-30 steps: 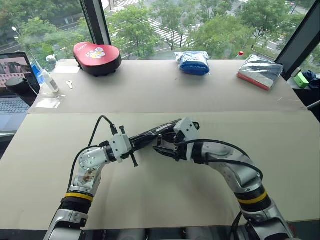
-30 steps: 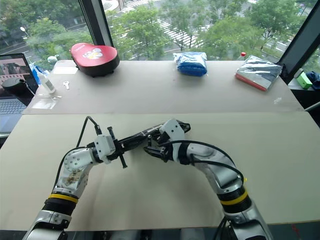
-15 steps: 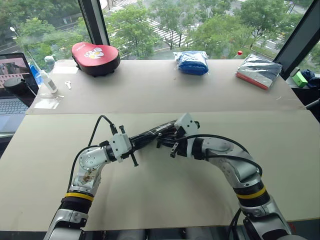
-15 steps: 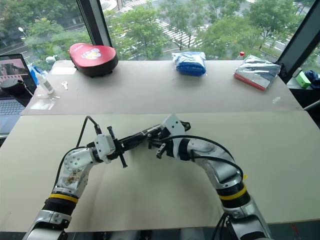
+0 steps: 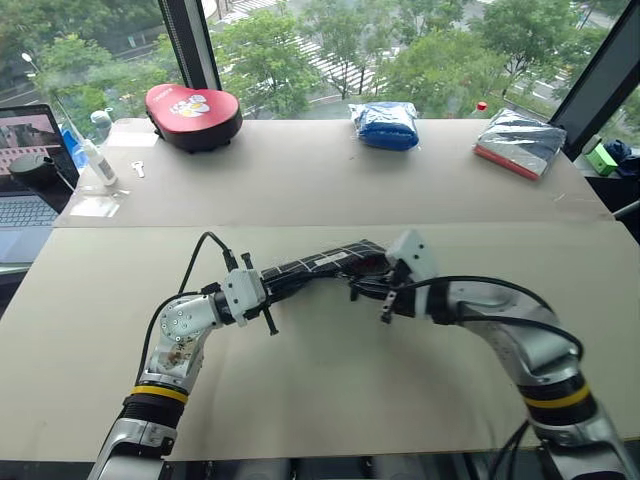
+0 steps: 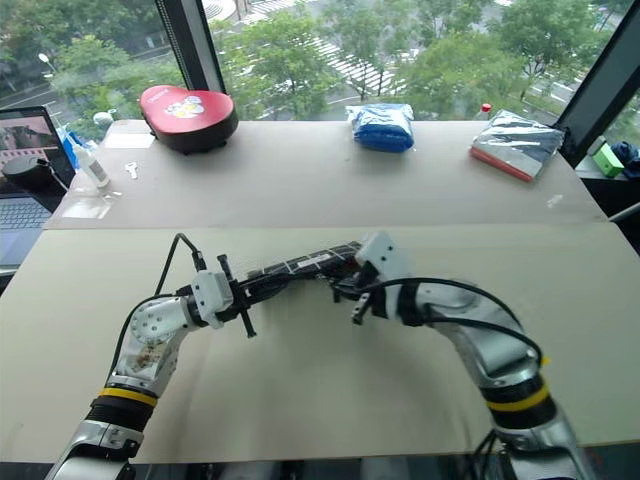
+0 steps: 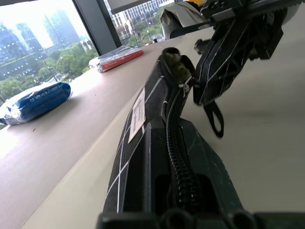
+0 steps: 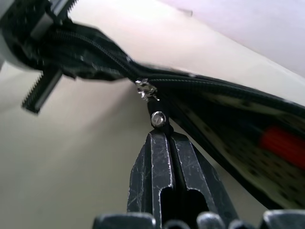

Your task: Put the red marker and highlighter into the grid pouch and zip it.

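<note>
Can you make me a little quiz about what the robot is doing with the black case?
1. True or false: the grid pouch is fully zipped.
2. What does the right pincer pinch? A) the zipper pull B) the blue bag C) a key
3. What red thing shows inside the pouch?

Key: 1. False, the far part gapes open. 2. A. 3. The red marker; the left pincer holds the pouch's other end.

An office or lab high up in a city building is suggested. Wide plain tables (image 5: 330, 180) are set against tall dark-framed windows (image 5: 190, 40), through which treetops and a street are seen far below. A laptop (image 5: 25, 165) is kept at the table's edge, and towers are glimpsed outside.
</note>
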Tool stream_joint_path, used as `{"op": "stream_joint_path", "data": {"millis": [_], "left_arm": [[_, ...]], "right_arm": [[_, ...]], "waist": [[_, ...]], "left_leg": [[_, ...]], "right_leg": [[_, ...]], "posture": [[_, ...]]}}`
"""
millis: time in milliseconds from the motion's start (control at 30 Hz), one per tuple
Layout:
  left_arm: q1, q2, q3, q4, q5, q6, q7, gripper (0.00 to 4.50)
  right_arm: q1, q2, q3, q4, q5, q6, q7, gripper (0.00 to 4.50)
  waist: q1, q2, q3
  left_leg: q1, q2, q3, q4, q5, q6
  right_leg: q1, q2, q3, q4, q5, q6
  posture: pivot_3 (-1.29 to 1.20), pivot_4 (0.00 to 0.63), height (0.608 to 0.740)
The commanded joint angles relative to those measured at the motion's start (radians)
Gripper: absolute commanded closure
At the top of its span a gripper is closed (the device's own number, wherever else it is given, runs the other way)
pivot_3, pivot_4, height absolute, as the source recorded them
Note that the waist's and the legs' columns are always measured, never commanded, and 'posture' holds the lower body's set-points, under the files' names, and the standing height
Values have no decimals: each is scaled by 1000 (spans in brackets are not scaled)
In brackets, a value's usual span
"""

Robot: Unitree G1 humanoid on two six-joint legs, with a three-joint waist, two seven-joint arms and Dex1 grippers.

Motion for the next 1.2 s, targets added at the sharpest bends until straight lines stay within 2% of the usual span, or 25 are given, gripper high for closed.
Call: {"op": "stream_joint_path", "data": {"millis": [33, 233, 433, 533, 733, 833, 1067, 1200], "left_arm": [[-6, 4, 18, -26, -17, -8, 6, 4500], [-13, 1, 16, -16, -18, -10, 1, 4500], [-17, 1, 17, -14, -19, -9, -3, 4500], [-18, 2, 18, -14, -19, -9, -4, 4500], [-23, 4, 19, -14, -23, -8, -13, 4500], [-31, 7, 13, -8, -25, -13, -31, 4500], [-68, 13, 2, 36, -80, -37, -157, 4500], [-114, 10, -10, 110, -109, -63, -272, 4500]], "right_arm": [[19, -100, -92, -12, -8, -23, 40, 4418], [35, -182, -144, 62, -32, -52, 50, 4418], [21, -160, -151, 155, -66, -66, 1, 4418], [17, -140, -152, 176, -64, -80, -6, 3667], [63, -106, -178, 97, 42, -68, 70, 1567], [100, -128, -254, 70, 145, 0, 120, 672], [255, -288, -553, 59, 279, -10, 301, 672], [321, -295, -615, 24, 318, -10, 327, 672]], "waist": [[1, 0, 0], [1, 0, 0], [2, 0, 0], [4, 0, 0], [6, 0, 0], [6, 0, 0], [16, 0, 0], [9, -1, 0]], "left_leg": [[0, 0, 0, 0, 0, 0], [0, 1, 1, 0, 0, 0], [0, 1, 1, 0, 0, 0], [0, 1, 1, 0, 0, 0], [0, 1, 1, 0, 0, 0], [0, 1, 1, 0, 0, 0], [-1, 0, 1, 1, -1, 1], [0, 2, 1, 1, -1, 1]], "right_leg": [[0, 0, 0, 0, 0, 0], [0, 0, 0, 0, 0, 0], [0, 0, 1, 0, 0, 0], [0, 0, 1, 0, 0, 0], [0, 0, 1, 0, 0, 0], [0, 0, 1, 0, 0, 0], [1, -2, 1, -1, 0, 0], [1, 0, 0, -1, 0, 0]], "posture": [[0, 150, 740], [0, 150, 740], [0, 150, 740], [0, 150, 740], [0, 150, 740], [0, 150, 740], [0, 150, 740], [0, 150, 740]]}}
